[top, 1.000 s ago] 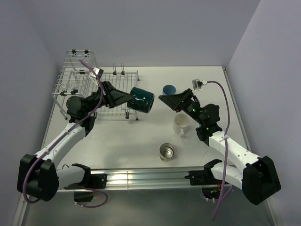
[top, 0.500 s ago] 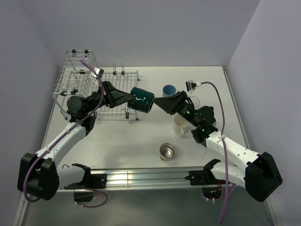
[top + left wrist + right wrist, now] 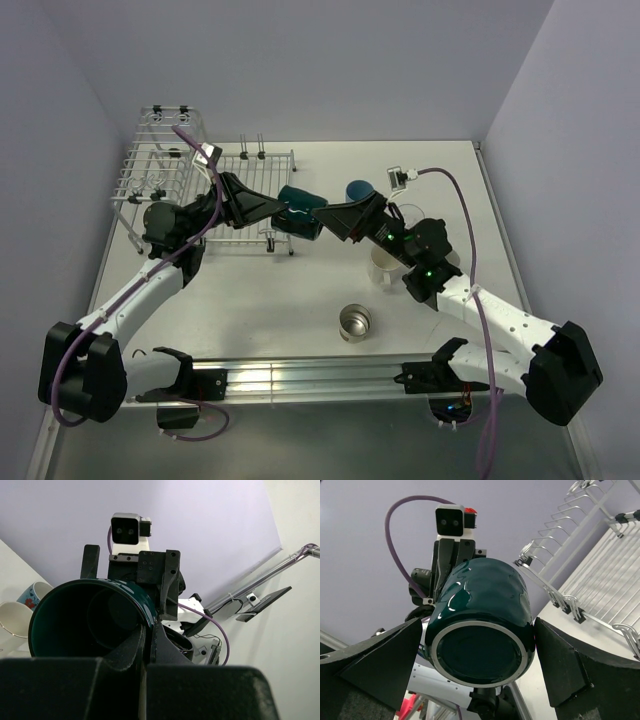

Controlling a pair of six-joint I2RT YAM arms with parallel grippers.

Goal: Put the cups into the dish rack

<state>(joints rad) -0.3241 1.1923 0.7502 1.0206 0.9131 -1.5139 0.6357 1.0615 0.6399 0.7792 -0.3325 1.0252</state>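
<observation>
At least five cups show. Teal mug (image 3: 298,200) hangs beside the one rack (image 3: 160,175) at the far-left corner, left gripper (image 3: 282,210) pinching its rim, right gripper (image 3: 325,217) spread around its base. Blue mug (image 3: 358,189), cream mug (image 3: 384,262) and steel cup (image 3: 353,322) stand right of centre.

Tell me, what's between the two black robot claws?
A glossy dark teal mug, held sideways off the table; the top view shows it.
</observation>
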